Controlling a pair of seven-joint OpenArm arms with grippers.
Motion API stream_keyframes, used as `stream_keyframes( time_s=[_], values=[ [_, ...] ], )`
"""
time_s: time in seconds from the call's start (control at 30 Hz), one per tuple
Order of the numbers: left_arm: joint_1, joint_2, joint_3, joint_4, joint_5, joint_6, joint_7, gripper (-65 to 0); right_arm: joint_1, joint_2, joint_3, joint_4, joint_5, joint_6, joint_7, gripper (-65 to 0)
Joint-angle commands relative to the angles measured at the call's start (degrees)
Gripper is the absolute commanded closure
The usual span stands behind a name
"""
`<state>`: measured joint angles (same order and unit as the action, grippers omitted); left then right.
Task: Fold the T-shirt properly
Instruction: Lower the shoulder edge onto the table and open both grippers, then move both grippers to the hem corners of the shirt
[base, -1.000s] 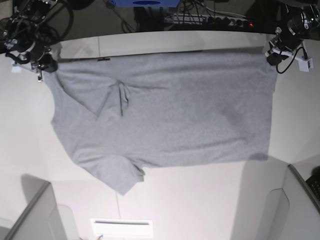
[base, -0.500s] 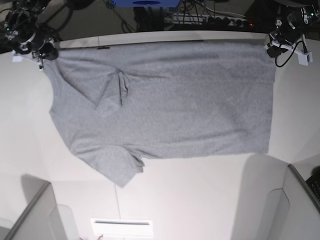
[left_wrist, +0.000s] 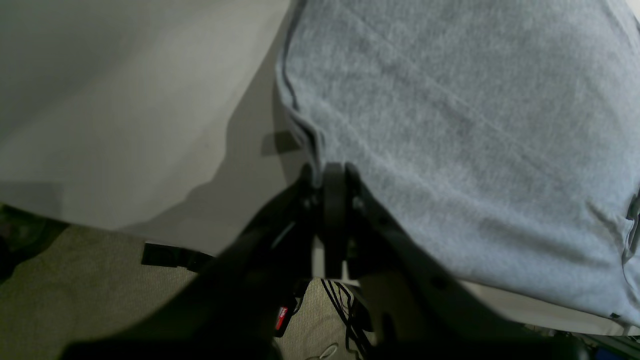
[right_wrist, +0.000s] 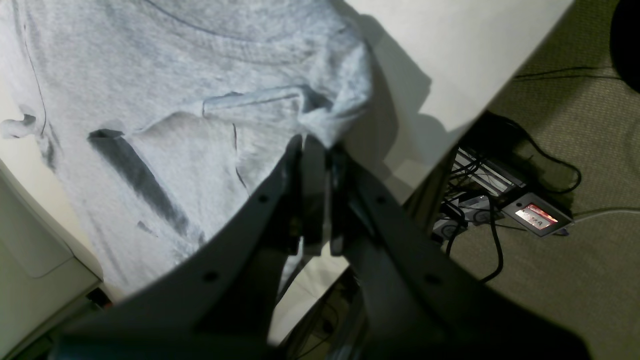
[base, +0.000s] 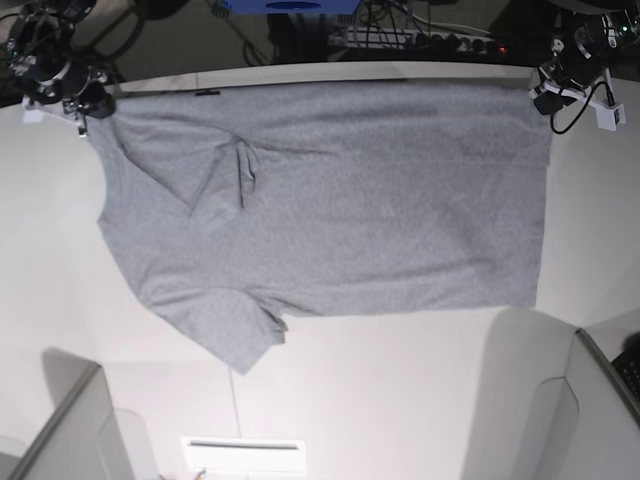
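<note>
T-shirt (base: 330, 210): we see it spread flat, plain grey side up, across the upper half of the base view, its far edge along the back edge of the bench (base: 400, 400).
Sleeves: one lies folded onto the body at upper left; the other sticks out toward lower left.
Left claw (left_wrist: 330, 175): upper right of the base view; in its wrist view we find it clenched on the T-shirt's corner, fabric pinched between the closed fingers.
Right claw (right_wrist: 312, 145): upper left of the base view; clenched on a bunched corner of the T-shirt near the folded sleeve.
Floor: we note carpet and cables (right_wrist: 505, 200) beyond the bench edge in the right wrist view.
</note>
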<state>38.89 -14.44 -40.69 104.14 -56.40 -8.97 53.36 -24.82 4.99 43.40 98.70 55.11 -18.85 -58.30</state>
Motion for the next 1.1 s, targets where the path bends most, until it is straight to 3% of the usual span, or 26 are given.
stream_keyframes(
  time_s=[0.0,0.63,0.67,0.7,0.73,0.8,0.93,1.0,1.07],
  values=[
    [0.4,-0.7,-0.5,0.7,-0.8,-0.1,-0.7,0.0,-0.3,0.8,0.3,1.0,0.5,0.4,0.1,0.0],
    [0.4,-0.7,-0.6,0.6,-0.8,0.0,-0.5,0.0,-0.5,0.8,0.6,0.9,0.4,0.4,-1.8,0.0],
    [0.4,-0.7,-0.6,0.6,-0.8,0.0,-0.5,0.0,-0.5,0.7,0.6,0.9,0.4,0.4,-2.0,-3.3],
    [0.4,-0.7,-1.0,0.6,-0.8,0.0,-0.5,0.0,-0.5,0.7,0.7,0.9,0.4,0.4,-2.0,-11.1],
    [0.4,-0.6,-2.1,0.6,-0.8,0.0,-0.5,-3.1,-0.5,0.3,0.7,0.9,0.4,0.4,-2.0,-18.3],
    [0.4,-0.5,-4.1,0.6,-0.8,0.0,-0.5,-17.1,-1.4,-0.5,0.8,1.3,0.4,0.4,-1.4,-28.5],
    [0.4,-0.6,-7.9,0.6,-0.8,0.0,-0.5,-41.8,-3.0,-0.7,0.8,3.2,0.4,0.4,0.9,-29.4],
    [0.4,-0.6,-9.8,0.6,-0.8,0.0,-0.5,-47.7,-3.8,-0.7,0.8,5.1,0.4,0.4,2.2,-29.3],
    [0.4,-0.6,-12.5,0.7,-0.8,0.0,-0.5,-48.7,-4.7,-0.7,0.8,7.0,0.4,0.4,3.6,-29.3]
  ],
)
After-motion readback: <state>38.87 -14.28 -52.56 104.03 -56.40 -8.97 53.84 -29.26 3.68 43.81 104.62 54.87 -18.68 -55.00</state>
